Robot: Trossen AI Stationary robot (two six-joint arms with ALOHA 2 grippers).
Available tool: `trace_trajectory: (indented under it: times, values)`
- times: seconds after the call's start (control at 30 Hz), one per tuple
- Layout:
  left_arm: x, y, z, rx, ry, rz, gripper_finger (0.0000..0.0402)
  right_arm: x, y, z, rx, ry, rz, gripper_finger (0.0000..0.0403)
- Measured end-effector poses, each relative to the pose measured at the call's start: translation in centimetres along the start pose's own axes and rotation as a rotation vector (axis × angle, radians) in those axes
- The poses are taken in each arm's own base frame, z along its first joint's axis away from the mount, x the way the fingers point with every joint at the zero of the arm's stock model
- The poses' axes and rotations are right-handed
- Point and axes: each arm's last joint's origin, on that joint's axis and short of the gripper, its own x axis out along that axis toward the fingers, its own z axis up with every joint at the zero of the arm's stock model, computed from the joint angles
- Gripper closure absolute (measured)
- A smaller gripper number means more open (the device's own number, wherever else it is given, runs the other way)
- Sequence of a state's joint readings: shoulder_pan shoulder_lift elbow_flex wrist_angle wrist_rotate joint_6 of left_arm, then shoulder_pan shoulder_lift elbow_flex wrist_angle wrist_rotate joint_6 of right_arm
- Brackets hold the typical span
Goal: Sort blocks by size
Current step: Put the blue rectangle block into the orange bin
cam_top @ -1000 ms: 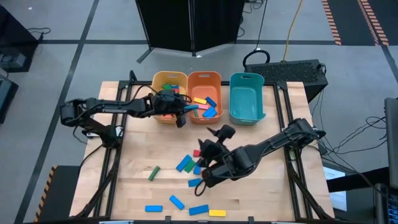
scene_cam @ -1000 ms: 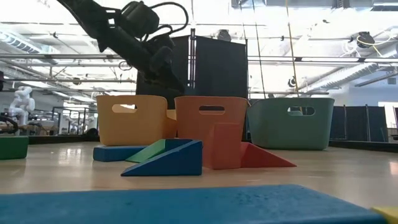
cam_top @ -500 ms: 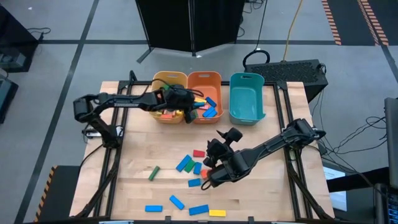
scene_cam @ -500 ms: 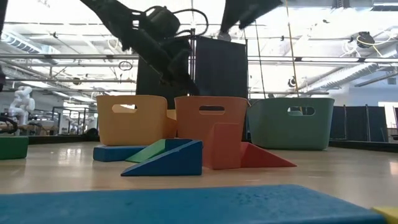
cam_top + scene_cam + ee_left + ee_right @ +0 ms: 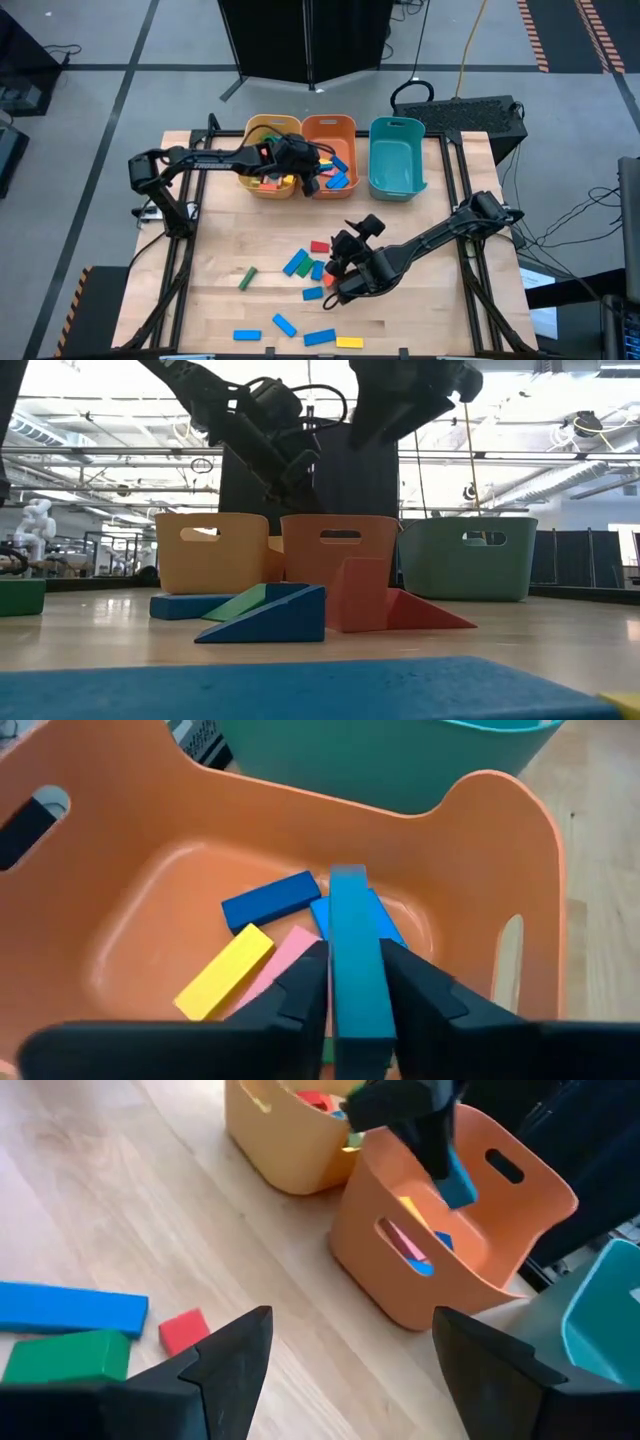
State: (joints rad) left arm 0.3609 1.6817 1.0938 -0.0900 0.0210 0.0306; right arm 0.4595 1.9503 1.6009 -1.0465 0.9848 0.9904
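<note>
Yellow (image 5: 262,127), orange (image 5: 345,125), teal bins (image 5: 396,127) — wooden table (image 5: 215,270)

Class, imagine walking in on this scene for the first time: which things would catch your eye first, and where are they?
First, the left gripper poised over the orange bin, its jaws still clamping a light blue bar above the blocks already inside. Next, the row of yellow bin, orange bin and teal bin along the table's far edge. Then the scattered blocks mid-table, with the right gripper hanging open above them.
</note>
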Motion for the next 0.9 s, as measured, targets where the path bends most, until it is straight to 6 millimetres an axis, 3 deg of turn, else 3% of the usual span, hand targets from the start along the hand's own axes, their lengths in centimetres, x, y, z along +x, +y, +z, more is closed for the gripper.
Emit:
trace_trajectory:
  times: [0.27, 0.47, 0.7, 0.9]
  values:
    - [0.0, 0.0, -0.1, 0.006, 0.015, -0.002, 0.0201, 0.0, -0.1, 0.4, -0.024, -0.003, 0.02, 0.014]
    - [-1.5, 0.0, 0.1, 0.036, 0.038, 0.002, 0.0179, 0.5, -0.3, 0.7, -0.075, 0.042, 0.037, 0.014]
    - [-6.2, -0.8, 1.4, 0.05, -0.008, -0.012, 0.0178, 1.7, -0.5, 1.4, -0.189, 0.099, 0.095, 0.014]
    - [-11.1, -2.7, 1.6, 0.074, -0.016, -0.033, 0.0178, 3.2, 0.6, 3.2, -0.26, 0.08, 0.321, 0.014]
